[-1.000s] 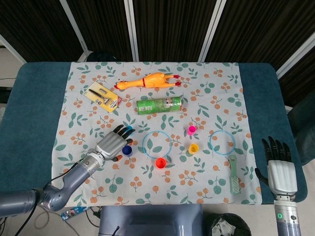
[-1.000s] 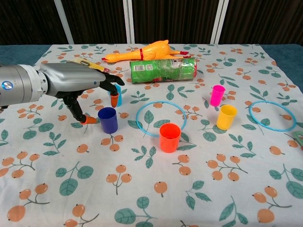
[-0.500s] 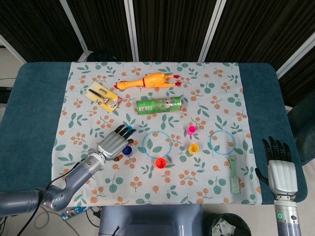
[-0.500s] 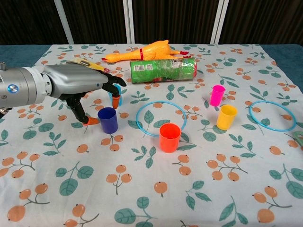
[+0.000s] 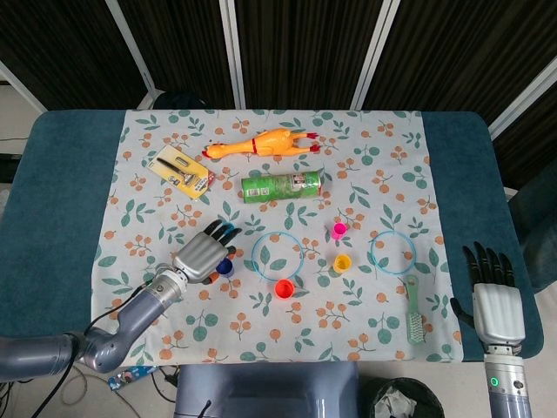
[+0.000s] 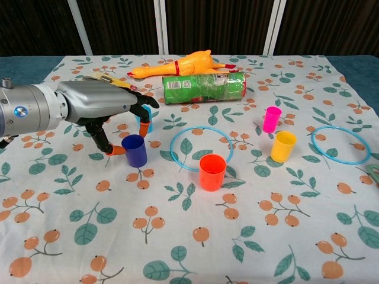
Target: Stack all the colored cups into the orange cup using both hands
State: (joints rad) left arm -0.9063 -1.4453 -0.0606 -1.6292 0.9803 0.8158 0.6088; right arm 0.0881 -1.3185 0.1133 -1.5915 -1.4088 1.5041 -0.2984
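Blue cup (image 6: pixel 135 150) half hidden under left hand (image 5: pixel 203 253), grip unclear; right hand (image 5: pixel 496 296) spread, empty

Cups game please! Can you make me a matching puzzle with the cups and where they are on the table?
Things:
1. blue cup
2. orange cup
3. pink cup
4. yellow cup

Places:
A. on the near edge of the blue ring
B. next to the left hand
C. nearest the green can
D. just in front of the pink cup

Pairs: 1-B, 2-A, 3-C, 4-D

Head view steeply down from above, chest view low and nearer; shared tablecloth (image 5: pixel 365 157).
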